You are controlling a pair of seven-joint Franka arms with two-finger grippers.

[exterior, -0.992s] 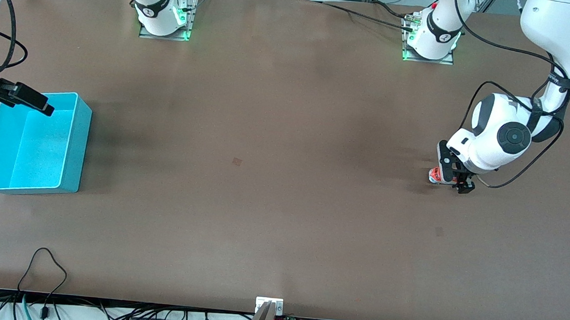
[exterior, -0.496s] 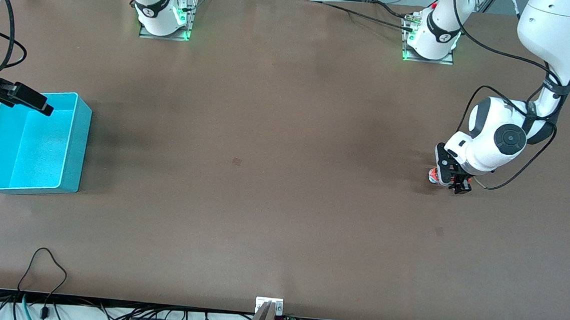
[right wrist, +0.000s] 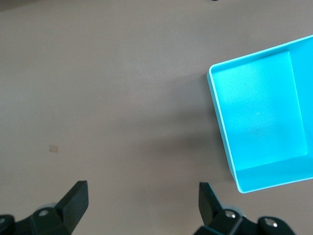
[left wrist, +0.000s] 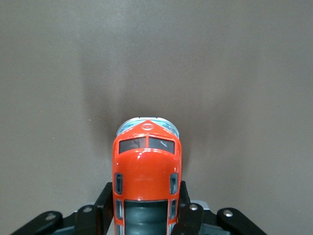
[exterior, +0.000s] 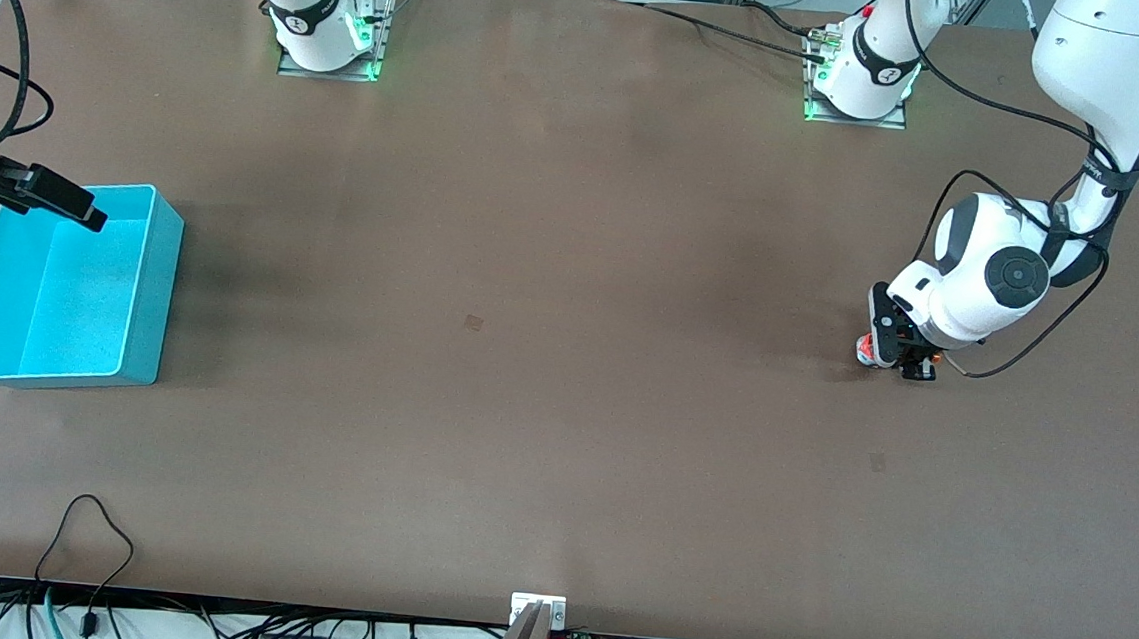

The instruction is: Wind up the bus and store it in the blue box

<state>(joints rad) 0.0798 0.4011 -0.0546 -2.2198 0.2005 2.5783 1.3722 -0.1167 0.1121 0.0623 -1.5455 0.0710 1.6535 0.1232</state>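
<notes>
**Bus gripped on the table**

The bus (left wrist: 146, 169) is orange-red with dark windows and stands on the brown table (exterior: 545, 378) at my left arm's end. My left gripper (exterior: 895, 360) is clamped on its sides. My right gripper (right wrist: 142, 196) waits with fingers apart above the table beside the blue box (exterior: 146, 280).

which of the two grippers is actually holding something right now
The left gripper, down at the left arm's end of the table, shut on the bus. The right gripper is open and holds nothing, waiting above the table beside the blue box.
</notes>
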